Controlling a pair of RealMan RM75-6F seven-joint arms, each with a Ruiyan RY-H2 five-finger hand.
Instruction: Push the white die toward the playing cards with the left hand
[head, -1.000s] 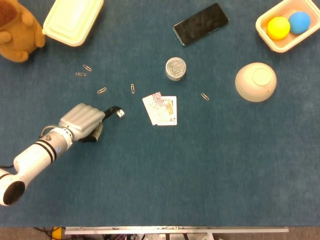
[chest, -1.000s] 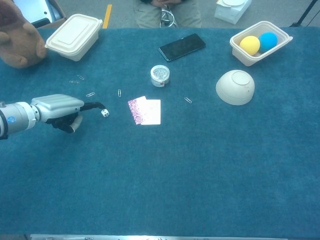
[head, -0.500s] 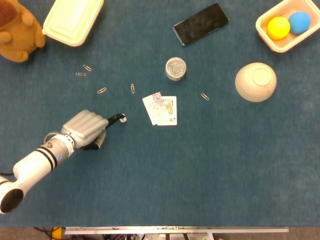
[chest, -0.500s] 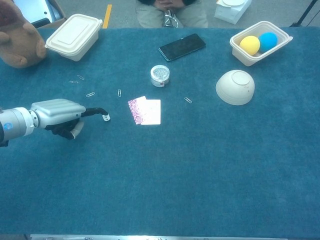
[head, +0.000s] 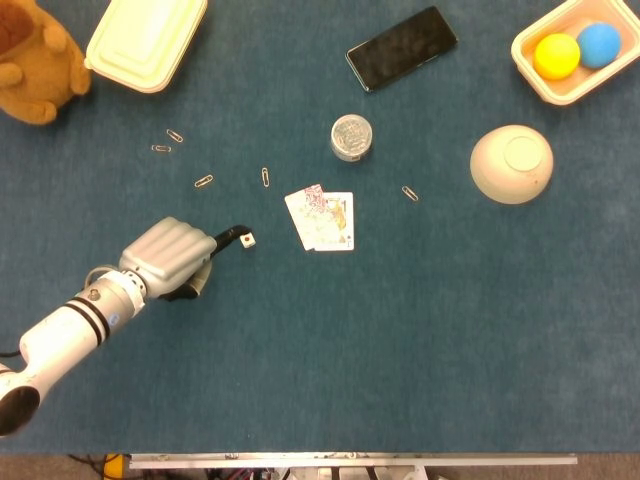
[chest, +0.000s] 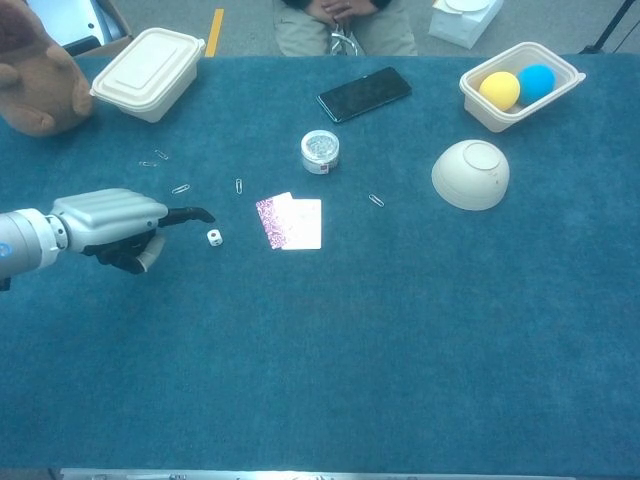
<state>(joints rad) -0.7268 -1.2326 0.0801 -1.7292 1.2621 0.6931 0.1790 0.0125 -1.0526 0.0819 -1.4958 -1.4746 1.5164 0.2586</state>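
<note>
Blue table (head: 400, 330); left hand (head: 170, 257) curled, one finger out, behind die (head: 246, 241). Mid-push; next nudge toward cards (head: 322, 218).

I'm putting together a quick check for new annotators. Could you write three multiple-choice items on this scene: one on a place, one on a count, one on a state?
1. Where does the white die lie?
A. Between the left robot hand and the playing cards
B. Inside the tray
C. On the phone

2. How many balls are in the tray?
A. One
B. Two
C. Four

3. How does the bowl stand?
A. Upright and full
B. On its side
C. Upside down

Answers: 1 A, since the die sits on the cloth just past the extended fingertip, left of the cards. 2 B, since one yellow ball and one blue ball show in the tray. 3 C, since the bowl's flat base ring faces up in both views.
</note>
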